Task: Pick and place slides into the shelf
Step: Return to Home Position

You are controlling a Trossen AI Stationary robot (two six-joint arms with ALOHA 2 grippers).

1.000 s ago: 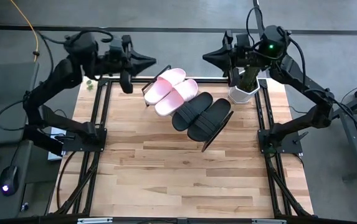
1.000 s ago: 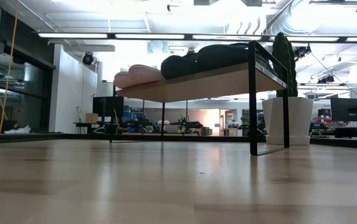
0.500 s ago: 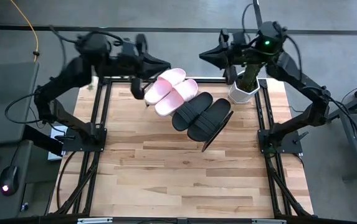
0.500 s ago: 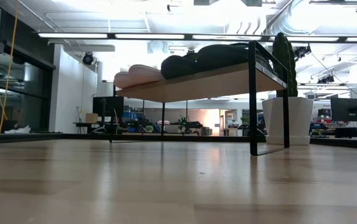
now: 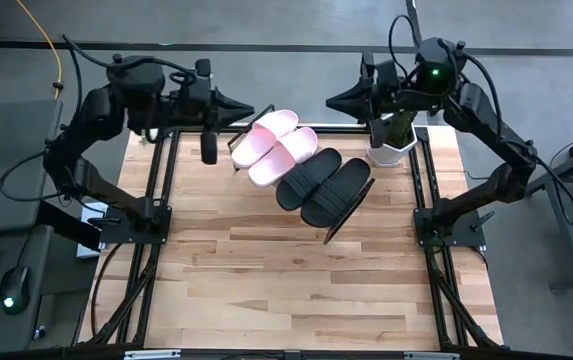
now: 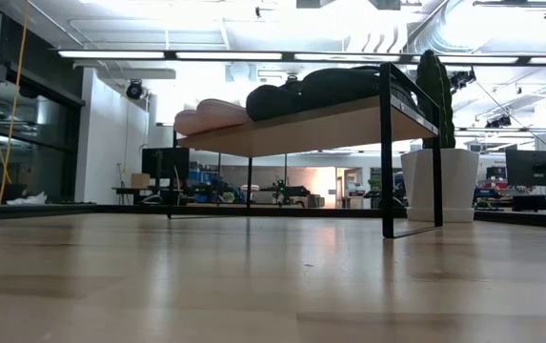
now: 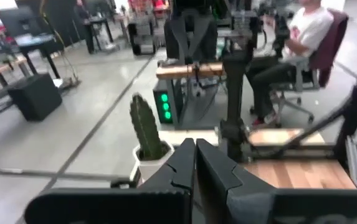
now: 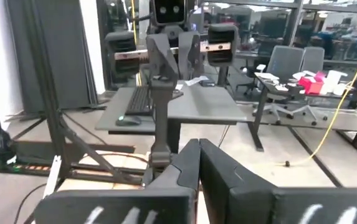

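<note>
left gripper (image 5: pixel 244 108) fingers together, empty, raised at table's (image 5: pixel 266 280) far-left edge | four slides (image 5: pixel 282 155) lie on shelf (image 6: pixel 301 129) between both grippers, row running diagonally | right gripper (image 5: pixel 334 100) fingers together, empty, raised far-right, about equally near

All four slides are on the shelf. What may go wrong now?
The outer black slide lies at the end of the slanted shelf and may slip off. The shut left gripper hangs beside the pink slides; a low swing might knock them. The right gripper, shut too, hangs near the cactus pot and might tip it.
</note>
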